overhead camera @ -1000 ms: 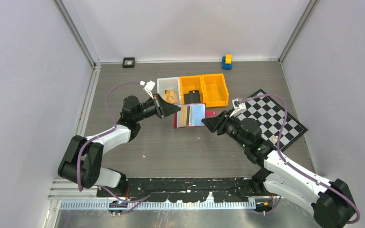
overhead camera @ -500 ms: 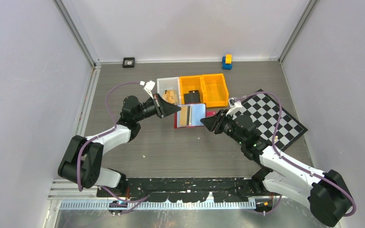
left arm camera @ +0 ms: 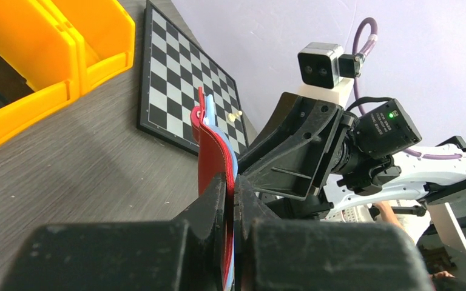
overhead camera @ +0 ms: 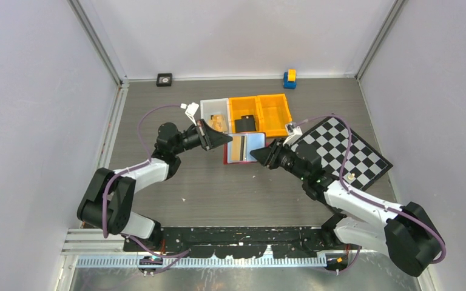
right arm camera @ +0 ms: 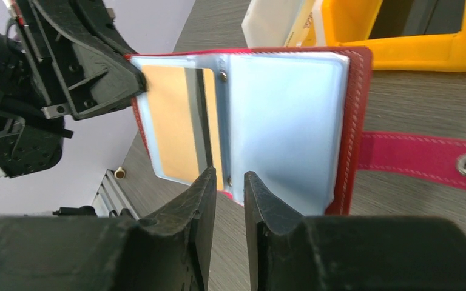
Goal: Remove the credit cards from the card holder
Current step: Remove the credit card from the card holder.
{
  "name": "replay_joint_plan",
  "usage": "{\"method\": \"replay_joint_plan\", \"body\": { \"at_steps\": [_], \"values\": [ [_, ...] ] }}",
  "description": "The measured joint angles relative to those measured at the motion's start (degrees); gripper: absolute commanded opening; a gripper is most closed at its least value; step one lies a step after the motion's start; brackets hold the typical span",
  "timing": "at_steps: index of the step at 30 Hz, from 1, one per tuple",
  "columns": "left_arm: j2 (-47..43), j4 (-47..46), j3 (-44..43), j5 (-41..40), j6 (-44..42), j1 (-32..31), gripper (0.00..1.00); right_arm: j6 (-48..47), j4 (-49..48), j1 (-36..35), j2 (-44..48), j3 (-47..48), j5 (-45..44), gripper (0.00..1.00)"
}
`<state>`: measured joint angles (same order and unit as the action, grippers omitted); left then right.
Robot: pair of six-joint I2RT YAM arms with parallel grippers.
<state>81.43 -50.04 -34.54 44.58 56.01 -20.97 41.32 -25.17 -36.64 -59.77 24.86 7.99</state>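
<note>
The left gripper (left arm camera: 230,189) is clamped tight on the 9 o'clock edge of the card holder (right arm camera: 291,121), holding it roughly flat and open above the table (overhead camera: 206,188), just in front of the orange bins (overhead camera: 261,114). The right gripper (right arm camera: 227,179) sits over the holder's 3 o'clock half by the spine rivets, its jaws narrowed to a slim gap. They do not nip a sleeve yet. The credit cards (right arm camera: 167,121) show tan through the clear sleeve in the holder's 9 o'clock half, next to the left fingers. They are probably light, stiff and slick, while the sleeves around them are soft and floppy, so a pinch on plastic alone would likely just bend it. The better hold is a card's exposed edge at the sleeve mouth. The snap tab (right arm camera: 425,160) trails toward 3 o'clock.
</note>
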Motion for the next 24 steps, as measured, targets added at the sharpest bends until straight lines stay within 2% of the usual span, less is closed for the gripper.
{"method": "replay_joint_plan", "body": {
  "at_steps": [5, 24],
  "values": [
    [2.0, -2.4, 0.0, 1.7, 2.3, 0.0, 0.00, 1.2, -4.6, 0.5, -1.9, 0.0, 2.0, 0.37],
    [1.9, -4.6, 0.0, 5.1, 6.5, -1.0, 0.00, 4.2, -13.7, 3.8, -4.9, -0.2, 9.1, 0.39]
  ]
}}
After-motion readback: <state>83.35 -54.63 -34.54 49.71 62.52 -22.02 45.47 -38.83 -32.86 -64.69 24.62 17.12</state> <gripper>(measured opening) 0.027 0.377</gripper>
